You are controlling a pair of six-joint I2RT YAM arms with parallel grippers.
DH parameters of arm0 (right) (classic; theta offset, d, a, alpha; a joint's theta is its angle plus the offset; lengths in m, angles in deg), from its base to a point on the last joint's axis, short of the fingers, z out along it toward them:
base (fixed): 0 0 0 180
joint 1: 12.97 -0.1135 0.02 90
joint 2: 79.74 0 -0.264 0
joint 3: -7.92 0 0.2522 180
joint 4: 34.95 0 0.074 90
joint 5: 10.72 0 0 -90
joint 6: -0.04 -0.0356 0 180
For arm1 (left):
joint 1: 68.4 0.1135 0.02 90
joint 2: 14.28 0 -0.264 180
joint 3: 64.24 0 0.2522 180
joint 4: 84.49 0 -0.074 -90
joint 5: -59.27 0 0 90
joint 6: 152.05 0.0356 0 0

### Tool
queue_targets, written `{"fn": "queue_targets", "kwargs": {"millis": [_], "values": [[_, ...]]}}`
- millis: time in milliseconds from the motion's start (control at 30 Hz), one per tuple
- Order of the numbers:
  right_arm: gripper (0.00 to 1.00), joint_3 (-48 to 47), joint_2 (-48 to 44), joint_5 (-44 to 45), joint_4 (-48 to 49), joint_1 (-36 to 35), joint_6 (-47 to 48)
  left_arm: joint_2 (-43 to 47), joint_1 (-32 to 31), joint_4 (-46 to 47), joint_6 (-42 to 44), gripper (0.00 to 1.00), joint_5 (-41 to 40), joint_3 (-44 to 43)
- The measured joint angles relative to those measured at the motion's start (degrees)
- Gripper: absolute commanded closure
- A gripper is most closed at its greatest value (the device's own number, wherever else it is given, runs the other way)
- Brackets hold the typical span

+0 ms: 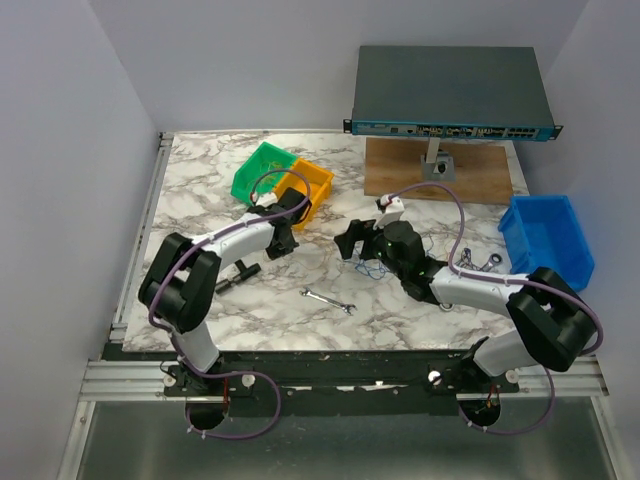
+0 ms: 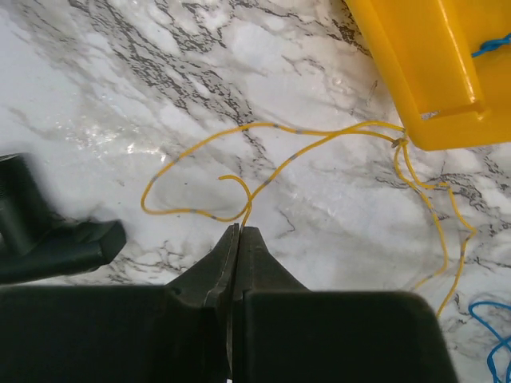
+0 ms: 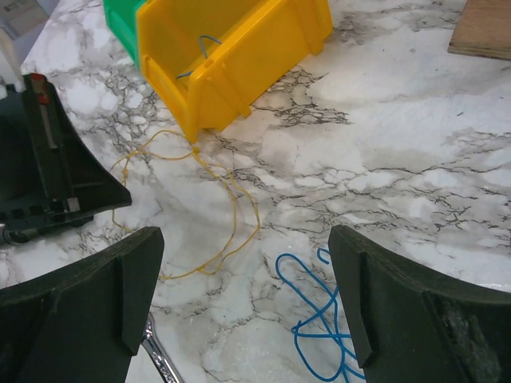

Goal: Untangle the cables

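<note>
Figure: two-arm cable-sorting scene on a marble table (image 3: 399, 167). We see the left gripper (image 2: 239, 230) clenched, its two fingers pressed flat together with one end of the yellow cable (image 2: 299, 130) pinched at the very tip. From that tip the yellow cable runs out toward 12 o'clock in the left wrist view, curls into a loose loop at 10 o'clock, then sweeps across to 2 o'clock, where it meets the lower corner of the yellow bin (image 3: 239, 72) and doubles back down toward 4 o'clock. All but the held end lies flat on the marble. The right gripper (image 3: 246, 233) is released, its jaws spread wide and holding nothing. Between those jaws, toward 5 o'clock in the right wrist view, lies the blue cable (image 3: 319, 307) in a small knot of loops, just beside the yellow cable's nearest bend but apart from it. A short blue strand also shows inside the yellow bin; we cannot tell whether it joins the blue cable on the table. The green bin (image 3: 120, 20) stands touching the yellow bin on its far side. In the overhead view both grippers sit near the table's centre, the bins at 11 o'clock, a silver wrench (image 1: 328, 300) at 6 o'clock, and a blue bin (image 1: 548, 240) at 3 o'clock.
</note>
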Motion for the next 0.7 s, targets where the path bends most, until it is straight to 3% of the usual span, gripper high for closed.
{"fn": "queue_targets", "kwargs": {"millis": [267,333,400,467,567,700], "values": [[0.07,0.04,0.48,-0.92,0.04,0.37,-0.09,9.40,0.00,-2.08,7.56,0.98,-1.90,0.81],[0.08,-1.90,2.73,-2.49,-0.74,0.42,-0.11,10.88,0.00,-2.08,9.55,0.83,-1.81,1.07],[0.09,-4.66,5.84,-4.59,-2.08,0.59,-0.09,12.15,0.00,-1.95,12.35,0.49,-1.18,1.46],[0.11,-6.67,8.31,-6.97,-3.34,0.63,-0.09,12.92,0.00,-1.31,14.16,0.35,-0.39,2.32],[0.12,-9.01,11.15,-9.86,-5.66,0.63,0.02,14.40,0.00,-0.81,16.35,0.26,0.66,4.39],[0.15,-11.78,13.92,-12.85,-8.83,0.63,0.55,15.87,0.46,-0.68,17.57,0.02,1.31,5.18]]}}
